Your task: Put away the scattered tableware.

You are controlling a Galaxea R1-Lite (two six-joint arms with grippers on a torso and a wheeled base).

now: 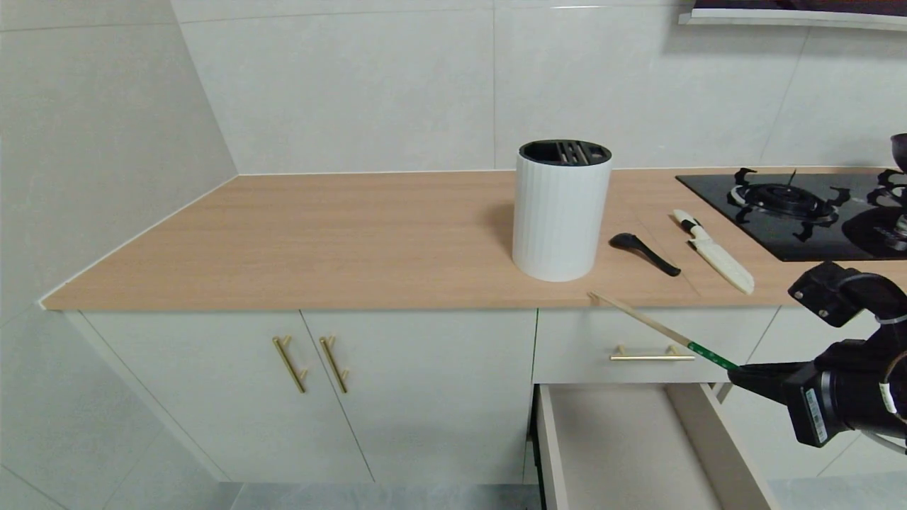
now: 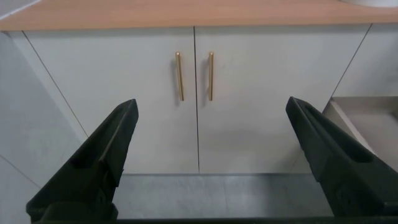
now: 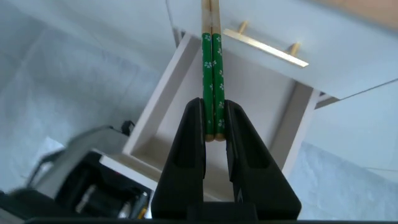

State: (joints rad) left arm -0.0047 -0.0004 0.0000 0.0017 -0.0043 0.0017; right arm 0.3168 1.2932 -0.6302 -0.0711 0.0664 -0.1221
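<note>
My right gripper (image 1: 740, 370) (image 3: 212, 118) is shut on a pair of chopsticks (image 1: 655, 327) (image 3: 211, 68) by their green ends, out in front of the counter and above the open drawer (image 1: 631, 443); the wooden tips slant up toward the counter edge near the white utensil holder (image 1: 560, 210). On the worktop to the holder's right lie a black spoon (image 1: 643, 252) and a white-handled knife (image 1: 712, 250). My left gripper (image 2: 211, 162) is open, low in front of the cabinet doors, with nothing between its fingers.
The wooden counter (image 1: 319, 241) stretches bare to the left of the holder. A black gas hob (image 1: 801, 205) sits at the right end. Below are two cabinet doors with gold handles (image 1: 312, 363) (image 2: 194, 76) and a closed upper drawer (image 1: 652, 352).
</note>
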